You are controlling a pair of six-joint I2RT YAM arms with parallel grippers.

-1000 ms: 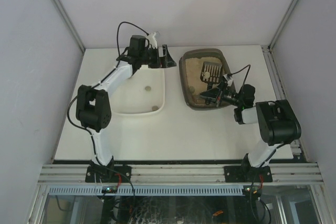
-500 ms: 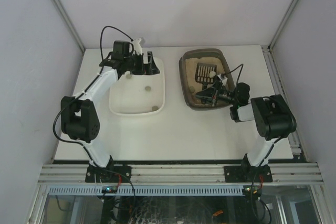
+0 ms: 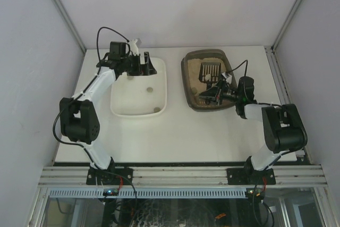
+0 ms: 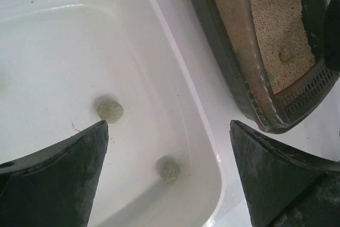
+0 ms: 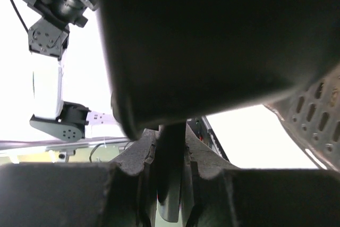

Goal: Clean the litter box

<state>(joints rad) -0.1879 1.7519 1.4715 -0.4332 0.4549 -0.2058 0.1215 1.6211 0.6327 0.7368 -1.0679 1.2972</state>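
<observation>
The dark brown litter box (image 3: 188,81) with tan litter sits at the back right; it also shows in the left wrist view (image 4: 234,73), with greenish clumps on the litter (image 4: 287,53). My right gripper (image 3: 217,90) is shut on the handle of the black slotted scoop (image 3: 209,70), whose head is held above the box; the right wrist view shows the handle (image 5: 171,158) pinched between the fingers. My left gripper (image 3: 150,65) is open and empty over the back of the white tub (image 3: 159,91), which holds three clumps (image 4: 110,110).
White walls close the table on three sides. The tub and the litter box stand side by side with a narrow strip of table (image 3: 174,86) between them. The rail (image 3: 180,174) runs along the near edge.
My left arm has drawn back toward the left, its gripper now over the tub's back edge. My right arm has turned and the scoop head has shifted a little in the air above the litter box.
</observation>
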